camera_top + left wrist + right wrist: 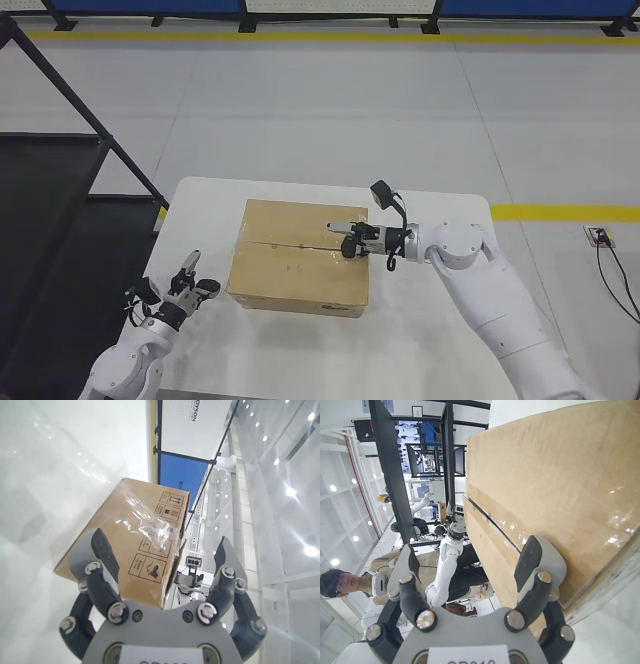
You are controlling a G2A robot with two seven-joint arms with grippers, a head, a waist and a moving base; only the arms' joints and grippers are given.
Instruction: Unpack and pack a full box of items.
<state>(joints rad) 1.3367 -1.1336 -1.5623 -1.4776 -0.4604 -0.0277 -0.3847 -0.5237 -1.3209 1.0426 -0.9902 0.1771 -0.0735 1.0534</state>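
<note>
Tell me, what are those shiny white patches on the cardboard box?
Left wrist view: ceiling lights glaring off clear tape on the box. Right wrist view: the same glints near its seam, and the wide lens bows its straight edges. Top view: no glints.

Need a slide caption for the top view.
Open right gripper at the top seam of the closed cardboard box; open left gripper alongside.

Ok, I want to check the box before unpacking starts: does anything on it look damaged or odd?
Mostly fine: the box sits closed and flat on the table. Two things: the clear tape on the end facing the left claw is crumpled, not smooth, and the top seam shows a narrow dark gap.
</note>
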